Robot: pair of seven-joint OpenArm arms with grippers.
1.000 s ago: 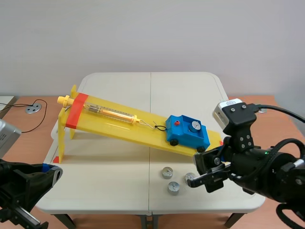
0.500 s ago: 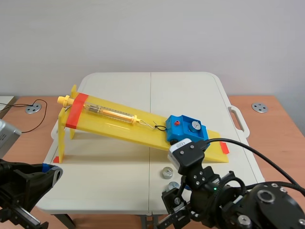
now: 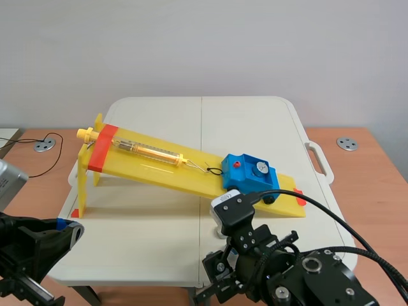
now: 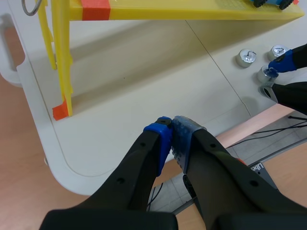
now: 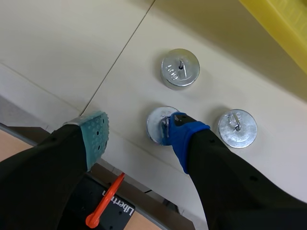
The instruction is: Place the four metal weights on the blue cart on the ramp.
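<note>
The blue cart (image 3: 250,175) rests low on the yellow ramp (image 3: 159,164), with one metal weight (image 3: 260,169) on top of it. Three more metal weights lie on the table in front of the ramp: one (image 5: 180,68) nearest the ramp and two (image 5: 158,125) (image 5: 237,128) closer to the table edge. My right gripper (image 5: 139,136) hangs open over the middle one, its blue-padded finger (image 5: 184,132) overlapping that weight's rim. In the scene view my right arm (image 3: 280,274) hides these weights. My left gripper (image 4: 172,139) is shut on nothing above the table's front left corner.
A spring scale (image 3: 143,150) lies along the ramp, hooked to the cart by a string. The ramp's leg (image 4: 60,62) stands ahead of my left gripper. The table edge (image 5: 57,96) runs just under my right gripper.
My right arm has swung from the table's right side to the front middle, and it now covers the three loose weights in the scene view. The left arm has stayed put.
</note>
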